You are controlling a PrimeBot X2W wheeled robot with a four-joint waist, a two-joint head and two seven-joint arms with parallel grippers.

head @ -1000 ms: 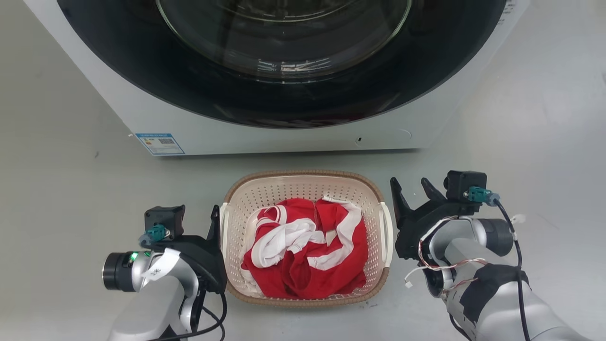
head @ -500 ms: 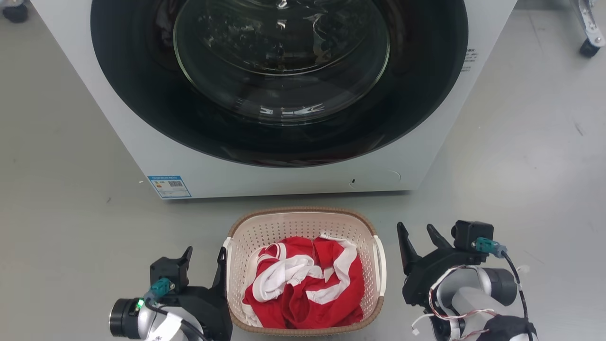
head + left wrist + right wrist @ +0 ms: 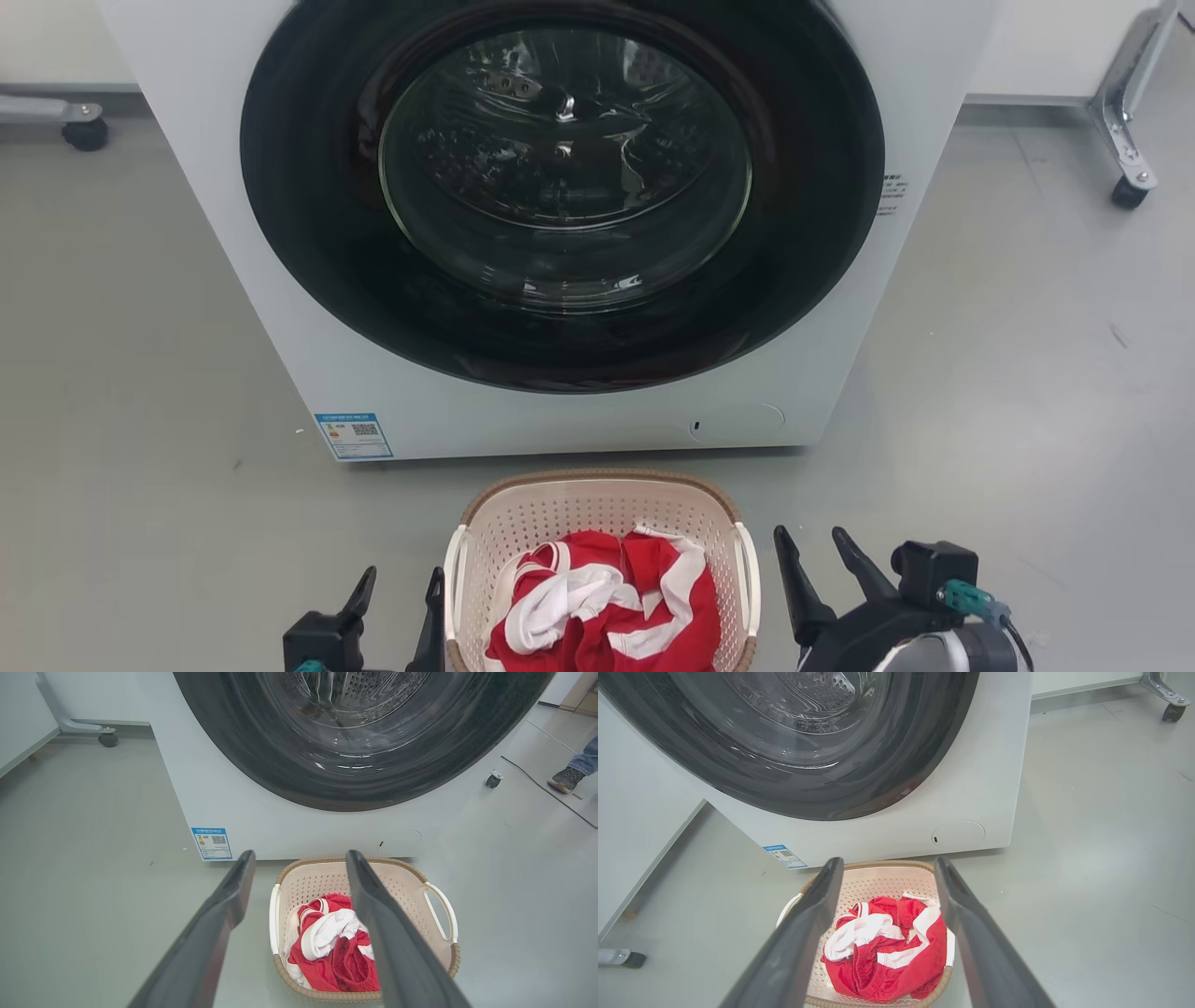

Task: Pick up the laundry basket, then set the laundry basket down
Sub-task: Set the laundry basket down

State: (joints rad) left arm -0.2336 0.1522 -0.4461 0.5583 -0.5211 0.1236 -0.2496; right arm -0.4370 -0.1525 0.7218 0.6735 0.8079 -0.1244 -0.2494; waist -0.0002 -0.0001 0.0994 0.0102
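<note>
The laundry basket stands on the grey floor just in front of the washing machine, cream with a brown rim, and a red and white garment lies in it. My left gripper is open beside the basket's left handle, nothing between its fingers. My right gripper is open a little to the right of the right handle. In the left wrist view the basket lies below and ahead of the open left gripper. In the right wrist view the basket shows between the spread fingers of the right gripper.
The white washing machine with its round dark door shut rises right behind the basket. Wheeled frame legs stand at the far left and far right. A person's shoe is on the floor to the right of the machine.
The head camera has lifted, so basket and grippers sit lower in the picture. The left gripper, tight against the left handle a second ago, now shows two spread fingers. The basket stays put.
</note>
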